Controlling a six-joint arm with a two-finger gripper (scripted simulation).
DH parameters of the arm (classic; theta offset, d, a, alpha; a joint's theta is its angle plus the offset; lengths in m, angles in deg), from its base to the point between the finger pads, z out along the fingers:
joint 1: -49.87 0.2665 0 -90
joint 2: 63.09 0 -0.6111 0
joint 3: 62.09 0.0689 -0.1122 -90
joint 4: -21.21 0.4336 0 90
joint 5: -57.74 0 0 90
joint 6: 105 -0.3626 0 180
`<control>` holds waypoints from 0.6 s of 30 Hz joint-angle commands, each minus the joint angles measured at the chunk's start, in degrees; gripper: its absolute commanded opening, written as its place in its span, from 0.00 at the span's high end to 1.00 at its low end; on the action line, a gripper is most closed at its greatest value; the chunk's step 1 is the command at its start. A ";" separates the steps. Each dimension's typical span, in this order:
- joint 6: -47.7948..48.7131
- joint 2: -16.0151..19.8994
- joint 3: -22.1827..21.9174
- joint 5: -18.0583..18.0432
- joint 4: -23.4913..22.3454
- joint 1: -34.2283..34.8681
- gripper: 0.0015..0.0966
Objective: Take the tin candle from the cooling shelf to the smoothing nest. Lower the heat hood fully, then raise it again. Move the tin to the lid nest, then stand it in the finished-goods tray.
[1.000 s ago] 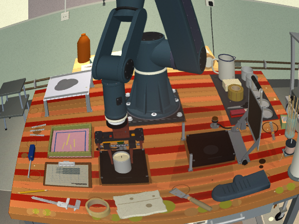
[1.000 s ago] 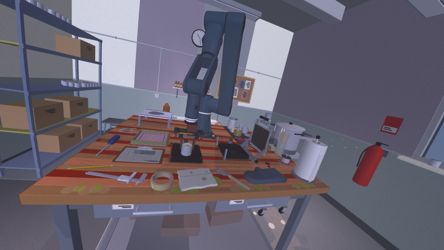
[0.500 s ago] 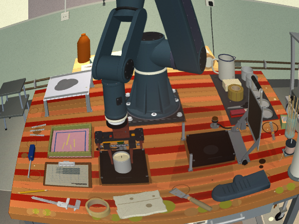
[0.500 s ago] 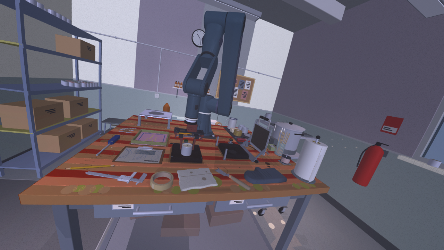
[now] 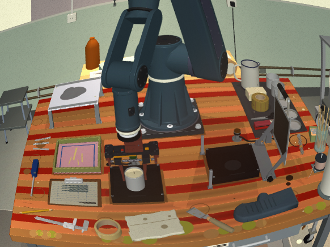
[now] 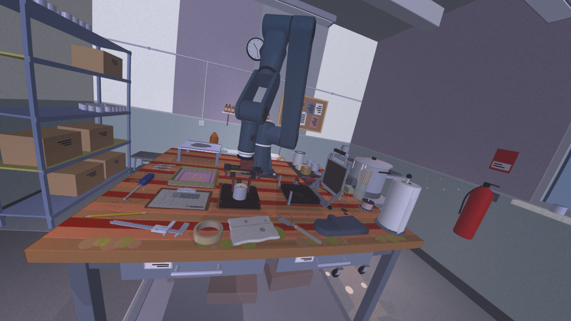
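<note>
The tin candle [image 5: 135, 178] [image 6: 239, 192], a white cylinder with a short wick, stands upright on the black lid nest [image 5: 137, 184] [image 6: 238, 197] at the front left of the bench, still clamped between the fingers of my gripper [image 5: 134, 178] [image 6: 239, 189], which reaches straight down over it. The smoothing nest [image 5: 232, 164] [image 6: 299, 194] is a black plate to the right, with its dark heat hood [image 5: 280, 129] [image 6: 334, 175] raised on a hinge at its right side. The green-rimmed finished-goods tray [image 5: 77, 155] [image 6: 194, 177] with a pink floor lies just left of the gripper. The white cooling shelf [image 5: 75, 95] [image 6: 199, 146] stands behind it.
The arm's base [image 5: 167, 104] rises behind the lid nest. A clipboard [image 5: 74, 192] lies left of the nest, with a cloth [image 5: 154, 224], a tape roll [image 5: 107, 229] and a caliper [image 5: 63, 223] along the front edge. A scraper [image 5: 209, 219] and a mitt [image 5: 265, 204] lie front right.
</note>
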 commanded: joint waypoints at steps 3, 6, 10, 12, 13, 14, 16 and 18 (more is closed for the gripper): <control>0.00 -0.05 -0.04 0.00 0.00 0.00 0.27; 0.00 -0.05 -0.04 0.00 0.00 0.00 0.21; 0.00 -0.05 -0.04 0.00 0.00 0.00 0.18; 0.00 -0.05 -0.04 0.00 0.00 0.00 0.18; 0.00 -0.05 -0.04 0.00 0.00 0.00 0.18; 0.00 -0.05 -0.04 0.00 0.00 0.00 0.18; 0.00 -0.05 -0.04 0.00 0.00 0.00 0.18; 0.00 -0.05 -0.04 0.00 0.00 0.00 0.18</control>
